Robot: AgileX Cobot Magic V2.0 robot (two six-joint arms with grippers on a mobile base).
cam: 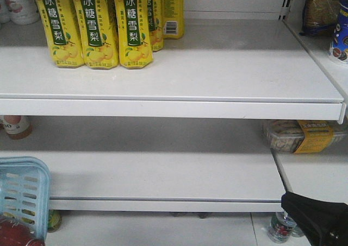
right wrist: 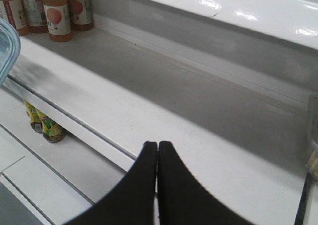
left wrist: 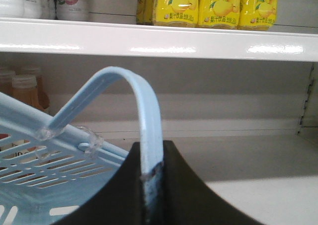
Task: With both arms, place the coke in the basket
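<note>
Since the left gripper [left wrist: 151, 185] is pinched tight on one loop handle [left wrist: 144, 115] of the basket [cam: 22, 194], that arm is basically just the carrier, holding the light blue tub up at the lower left in front of the shelves [cam: 174, 99]. The right gripper [right wrist: 157, 185] has its fingers pressed together with nothing between them, hanging over the bare middle shelf. Something red shows inside the basket in the front view, could be the coke, but honestly I can't tell. Yellow pear drink bottles [cam: 95, 26] sit up top.
</note>
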